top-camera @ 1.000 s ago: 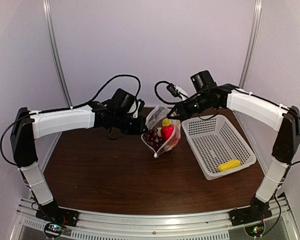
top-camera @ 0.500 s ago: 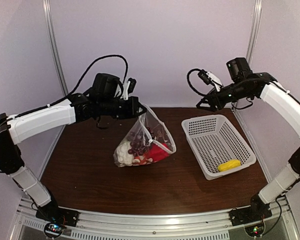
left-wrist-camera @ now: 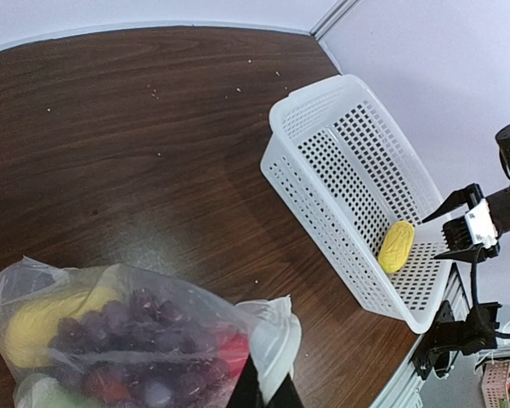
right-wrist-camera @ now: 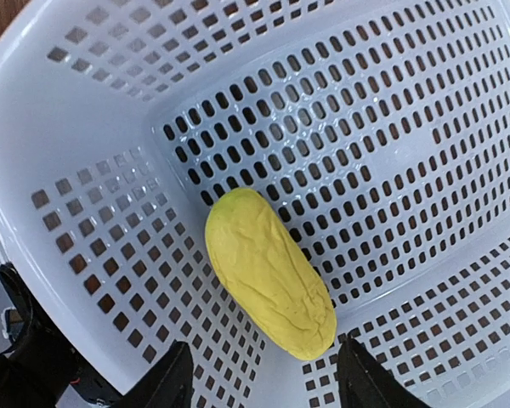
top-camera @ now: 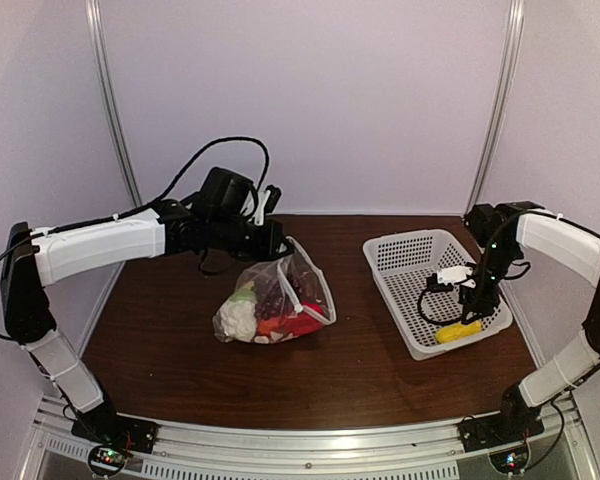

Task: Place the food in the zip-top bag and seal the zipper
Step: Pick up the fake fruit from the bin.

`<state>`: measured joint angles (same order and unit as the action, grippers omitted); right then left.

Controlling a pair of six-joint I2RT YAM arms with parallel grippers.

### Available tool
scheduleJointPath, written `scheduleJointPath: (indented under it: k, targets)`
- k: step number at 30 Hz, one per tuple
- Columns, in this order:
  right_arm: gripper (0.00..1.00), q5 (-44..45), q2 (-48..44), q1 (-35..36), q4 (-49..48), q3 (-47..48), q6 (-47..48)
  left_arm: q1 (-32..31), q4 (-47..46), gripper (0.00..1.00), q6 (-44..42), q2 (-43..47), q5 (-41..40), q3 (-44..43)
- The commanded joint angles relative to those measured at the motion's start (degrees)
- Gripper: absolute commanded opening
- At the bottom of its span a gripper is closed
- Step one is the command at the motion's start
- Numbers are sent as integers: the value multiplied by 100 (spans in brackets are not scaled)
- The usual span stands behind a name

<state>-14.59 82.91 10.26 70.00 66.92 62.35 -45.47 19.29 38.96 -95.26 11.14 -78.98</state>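
From above, the left pincer is clamped on the top edge of the bag. The bag sags on the desk, holding a cauliflower and other food. The right pincer hangs in the basket over a yellow piece. The left wrist view shows grapes inside the bag, its edge pinched. The right wrist view shows that pincer's fingers apart, the yellow piece lying just beyond them.

Yellow piece open fr. above — basket wall close beside it.
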Motion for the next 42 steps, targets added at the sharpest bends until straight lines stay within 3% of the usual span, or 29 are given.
scheduleJointPath:
  k: [1,6,15,19,24,29,34,38,42]
  targets:
    - [61,710,-15,-1,-55,-163,954,-14,-258,0,-69,408,-96,200]
    - [68,892,256,4,-412,-445,1356,-14,-279,0,-39,588,-128,361]
    - [66,873,1014,78,-1073,-680,1271,-14,-312,0,10,795,-187,527]
    - [57,825,1301,92,-1230,-665,1167,-14,-333,0,37,837,-190,563]
    - [32,391,1461,61,-754,-21,956,-14,-382,0,66,850,-170,599]
    - [26,-556,1259,-18,150,974,744,-10,-502,0,124,843,-81,595]
    - [25,-2599,869,243,759,1663,226,-14,-612,0,204,759,-17,577]
    - [25,-3736,462,958,-325,1405,-1068,-14,-708,0,320,652,149,554]
    - [24,-3418,393,1977,-2165,1082,-2633,-14,-703,0,386,602,321,445]
